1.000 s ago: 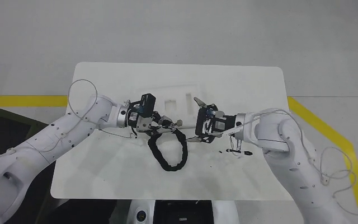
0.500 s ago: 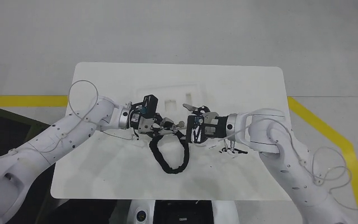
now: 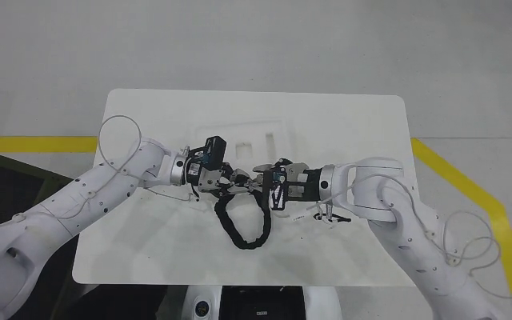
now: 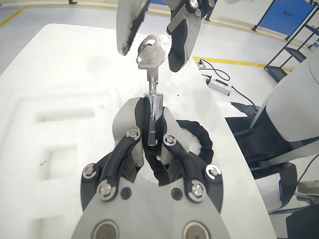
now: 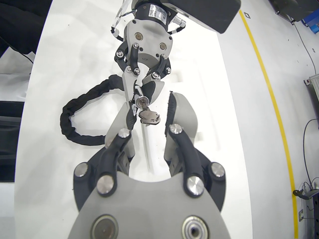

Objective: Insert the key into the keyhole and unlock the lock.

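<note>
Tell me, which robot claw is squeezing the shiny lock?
The left gripper, clamped shut on the silver lock cylinder. The right gripper is open, straddling the head of the key without pinching it.

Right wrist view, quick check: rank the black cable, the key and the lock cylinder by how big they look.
1. black cable, by far the largest.
2. key.
3. lock cylinder, mostly its end face showing.
The key sits nearer the camera, so the last two are unsure.
</note>
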You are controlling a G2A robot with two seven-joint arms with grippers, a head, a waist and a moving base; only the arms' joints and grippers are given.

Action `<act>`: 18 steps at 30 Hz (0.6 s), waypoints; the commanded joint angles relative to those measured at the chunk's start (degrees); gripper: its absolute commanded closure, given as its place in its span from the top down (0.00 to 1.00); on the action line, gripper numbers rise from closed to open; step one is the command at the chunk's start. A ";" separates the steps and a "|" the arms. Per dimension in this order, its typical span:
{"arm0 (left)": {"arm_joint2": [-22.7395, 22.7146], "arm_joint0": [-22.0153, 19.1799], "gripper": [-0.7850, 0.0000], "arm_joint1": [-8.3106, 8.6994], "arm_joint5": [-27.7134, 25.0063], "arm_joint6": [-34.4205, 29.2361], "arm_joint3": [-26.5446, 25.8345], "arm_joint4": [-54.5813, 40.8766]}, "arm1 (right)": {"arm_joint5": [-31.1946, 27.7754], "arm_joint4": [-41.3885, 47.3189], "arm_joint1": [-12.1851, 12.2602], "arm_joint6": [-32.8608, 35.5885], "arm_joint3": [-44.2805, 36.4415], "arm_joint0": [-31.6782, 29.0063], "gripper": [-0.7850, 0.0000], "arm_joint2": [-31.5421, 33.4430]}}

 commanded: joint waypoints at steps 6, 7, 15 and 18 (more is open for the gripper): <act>0.00 -0.18 0.00 0.25 0.00 1.09 -0.30 0.54 | 0.89 1.69 0.08 -0.90 0.49 -0.11 0.00 -0.47; 0.00 -0.22 0.00 0.29 0.00 1.29 -0.34 0.64 | 1.20 2.20 0.08 -1.04 0.68 -0.18 0.00 -0.52; 0.00 -0.36 0.00 0.54 0.00 2.62 -0.29 1.85 | 5.59 8.64 0.00 1.82 0.79 -0.19 0.00 -1.38; 0.00 -0.36 0.00 0.56 0.00 3.10 -0.21 2.25 | 7.43 10.71 -0.04 4.18 0.36 0.12 0.00 -2.03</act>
